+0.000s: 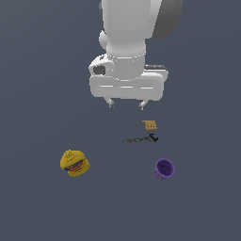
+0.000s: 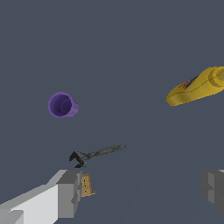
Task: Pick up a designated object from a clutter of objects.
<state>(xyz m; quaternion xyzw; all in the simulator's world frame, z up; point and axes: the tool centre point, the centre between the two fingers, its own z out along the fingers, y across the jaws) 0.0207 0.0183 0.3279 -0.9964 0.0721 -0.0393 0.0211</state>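
Gripper (image 1: pixel 126 104) hovering with jaws spread wide, holding nothing. Dark grey rod (image 1: pixel 140 139) lying flat, just beside tan perforated block (image 1: pixel 149 124); purple cup (image 1: pixel 164 168) and yellow lump (image 1: pixel 75 163) sitting well apart.

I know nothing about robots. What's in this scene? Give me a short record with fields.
tool: tool, open, holding nothing, above the surface
target: thin dark rod, lying flat, black knobby end toward the tan block
tan block: tan block, close beside the rod's knobby end
purple cup: purple cup, standing upright
yellow lump: yellow lump, red stripe, apart from the others
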